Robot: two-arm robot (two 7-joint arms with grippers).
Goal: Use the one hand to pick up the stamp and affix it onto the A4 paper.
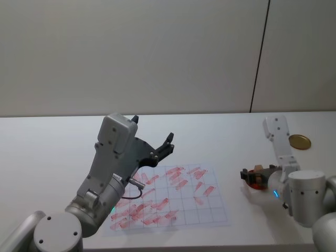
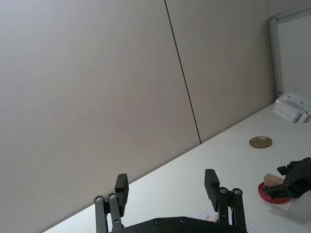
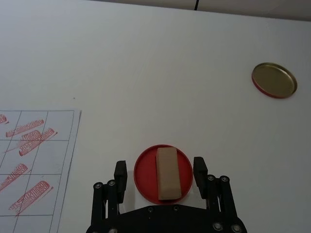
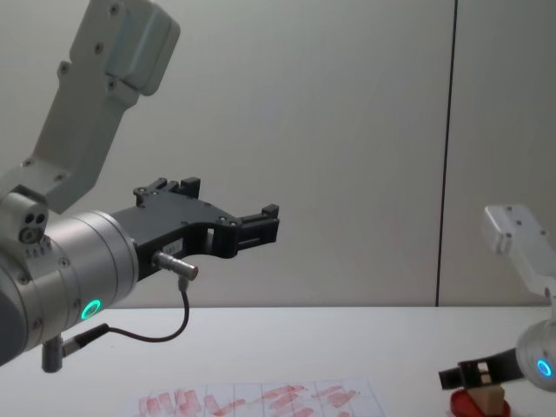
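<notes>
The stamp, a small tan wooden block, rests on the round red ink pad to the right of the A4 paper. My right gripper is open and low over the pad, with one finger on each side of the stamp and a gap on both sides. The head view shows that gripper at the stamp. The paper is a white gridded sheet with many red imprints. Above the paper's left part, my left gripper hangs open and holds nothing.
A gold-tan round disc lies on the white table beyond the right arm, far right. The disc sits well apart from the ink pad. A grey wall rises behind the table. Bare tabletop lies between the paper and the disc.
</notes>
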